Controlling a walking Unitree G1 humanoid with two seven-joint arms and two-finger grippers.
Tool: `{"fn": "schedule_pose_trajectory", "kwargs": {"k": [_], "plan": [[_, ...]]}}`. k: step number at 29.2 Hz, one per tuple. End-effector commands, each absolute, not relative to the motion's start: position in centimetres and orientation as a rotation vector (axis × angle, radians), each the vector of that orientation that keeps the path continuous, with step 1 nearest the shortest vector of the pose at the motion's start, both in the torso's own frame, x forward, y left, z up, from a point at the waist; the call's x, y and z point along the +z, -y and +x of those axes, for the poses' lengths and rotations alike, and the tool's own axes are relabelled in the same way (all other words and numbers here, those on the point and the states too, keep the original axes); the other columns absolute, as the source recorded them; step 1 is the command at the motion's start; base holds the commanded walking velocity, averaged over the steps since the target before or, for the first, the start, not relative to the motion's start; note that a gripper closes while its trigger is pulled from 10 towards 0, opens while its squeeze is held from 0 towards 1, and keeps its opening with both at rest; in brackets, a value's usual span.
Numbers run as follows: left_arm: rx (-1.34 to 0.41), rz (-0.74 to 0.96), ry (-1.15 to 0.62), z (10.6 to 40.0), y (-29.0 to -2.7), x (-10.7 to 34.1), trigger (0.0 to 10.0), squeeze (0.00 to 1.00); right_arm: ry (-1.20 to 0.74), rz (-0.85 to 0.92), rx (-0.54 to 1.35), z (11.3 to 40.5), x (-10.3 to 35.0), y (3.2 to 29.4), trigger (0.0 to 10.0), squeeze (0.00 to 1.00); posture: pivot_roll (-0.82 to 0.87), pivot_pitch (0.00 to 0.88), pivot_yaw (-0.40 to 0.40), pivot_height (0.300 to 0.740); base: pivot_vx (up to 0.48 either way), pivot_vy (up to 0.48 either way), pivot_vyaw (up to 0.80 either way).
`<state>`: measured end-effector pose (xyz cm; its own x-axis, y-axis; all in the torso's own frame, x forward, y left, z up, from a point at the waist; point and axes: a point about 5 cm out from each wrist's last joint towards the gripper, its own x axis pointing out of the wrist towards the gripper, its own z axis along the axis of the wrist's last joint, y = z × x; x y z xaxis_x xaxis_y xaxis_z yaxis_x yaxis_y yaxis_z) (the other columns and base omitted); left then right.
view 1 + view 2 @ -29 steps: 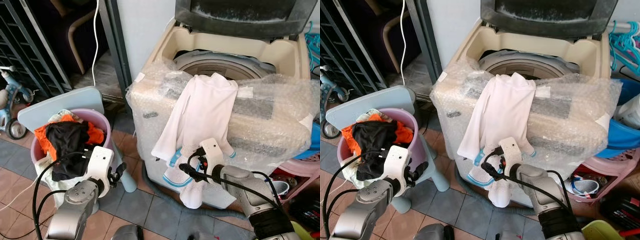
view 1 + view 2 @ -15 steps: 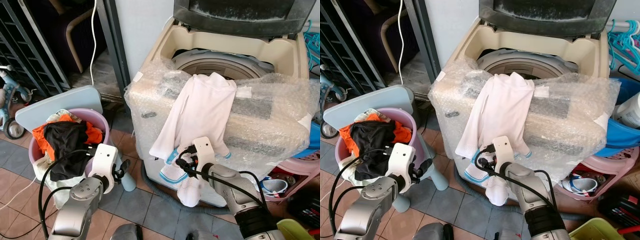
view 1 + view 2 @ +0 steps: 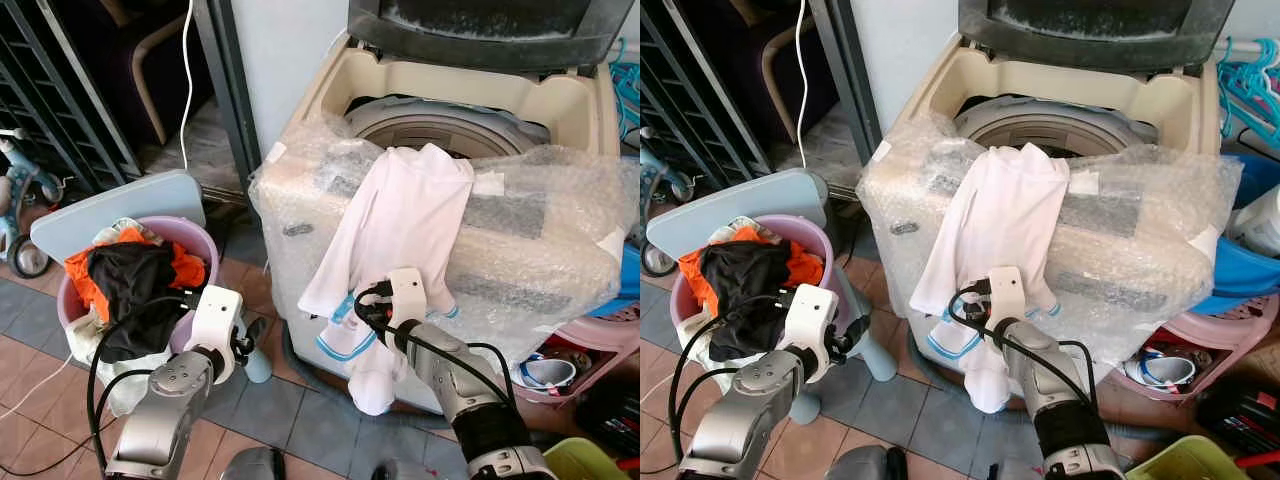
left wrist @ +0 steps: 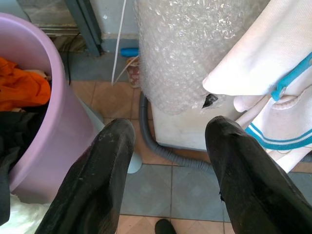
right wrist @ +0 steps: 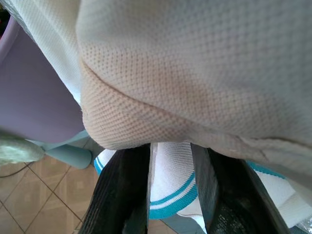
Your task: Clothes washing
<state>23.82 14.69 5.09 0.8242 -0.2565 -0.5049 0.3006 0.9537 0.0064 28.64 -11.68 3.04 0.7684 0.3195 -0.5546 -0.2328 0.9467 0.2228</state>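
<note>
a: what has changed over the last second?

b: the right gripper (image 3: 368,312) has been brought in from beside the hanging hem and is now pressed into the white shirt (image 3: 405,215). in the right wrist view its fingers (image 5: 122,195) are seen parted, with the teal-striped hem lying between them, not yet pinched. the left gripper (image 3: 252,338) has been raised slightly next to the purple laundry tub (image 3: 200,245); its fingers (image 4: 97,180) are spread wide with nothing between them.

a: what does that mean for the wash?

b: a grasp on the shirt is judged to be about to be made. the shirt is draped over the bubble-wrapped front edge of the washing machine (image 3: 560,110), its collar end at the drum opening (image 3: 440,125) and its hem hanging down the front. more clothes, orange and black, are piled in the tub.

a: how much room is there?

b: the lid (image 3: 490,25) is raised, so the opening is free from above. the front rim must be cleared when the shirt is lifted. to the right, a pink basket (image 3: 590,340) crowds the floor; to the left, the tub stands just beside the left arm.
</note>
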Motion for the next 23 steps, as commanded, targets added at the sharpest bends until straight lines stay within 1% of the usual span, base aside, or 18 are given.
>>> {"fn": "schedule_pose_trajectory", "kwargs": {"k": [1, 7, 14, 16, 18, 21, 23], "plan": [[-0.297, 0.097, -0.52, 24.0, -14.7, 5.1, 10.0, 0.0, -0.603, 0.188, 0.288, 29.3, 3.5, 11.9, 0.0, 0.0, -0.03, 0.041, 0.056, 0.74, 0.0, 0.0, 0.0], [-0.299, 0.097, -0.512, 24.4, -14.4, 5.0, 10.0, 0.0, -0.594, 0.209, 0.252, 29.9, 3.6, 13.1, 0.0, 0.0, -0.04, 0.033, 0.057, 0.74, 0.0, 0.0, 0.0], [-0.304, 0.098, -0.504, 24.7, -14.1, 5.1, 10.0, 0.0, -0.584, 0.227, 0.249, 30.3, 3.7, 13.2, 0.0, 0.0, -0.05, 0.033, 0.061, 0.74, 0.0, 0.0, 0.0], [-0.303, 0.095, -0.5, 24.9, -14.0, 5.1, 10.0, 0.0, -0.568, 0.259, 0.252, 30.4, 3.9, 13.2, 0.0, 0.0, -0.05, 0.036, 0.055, 0.74, 0.0, 0.0, 0.0], [-0.302, 0.088, -0.493, 25.0, -13.8, 5.1, 10.0, 0.0, -0.512, 0.341, 0.312, 30.7, 5.1, 12.8, 0.0, 0.0, -0.05, 0.033, 0.052, 0.74, 0.0, 0.0, 0.0], [-0.3, 0.085, -0.492, 25.0, -13.8, 5.1, 10.0, 0.0, -0.454, 0.4, 0.364, 31.0, 6.4, 12.5, 0.0, 0.0, -0.05, 0.033, 0.051, 0.74, 0.0, 0.0, 0.0], [-0.3, 0.082, -0.493, 25.0, -13.7, 5.1, 10.0, 0.0, -0.368, 0.474, 0.451, 31.3, 8.6, 12.4, 0.0, 0.0, -0.05, 0.034, 0.049, 0.74, 0.0, 0.0, 0.0]]}}
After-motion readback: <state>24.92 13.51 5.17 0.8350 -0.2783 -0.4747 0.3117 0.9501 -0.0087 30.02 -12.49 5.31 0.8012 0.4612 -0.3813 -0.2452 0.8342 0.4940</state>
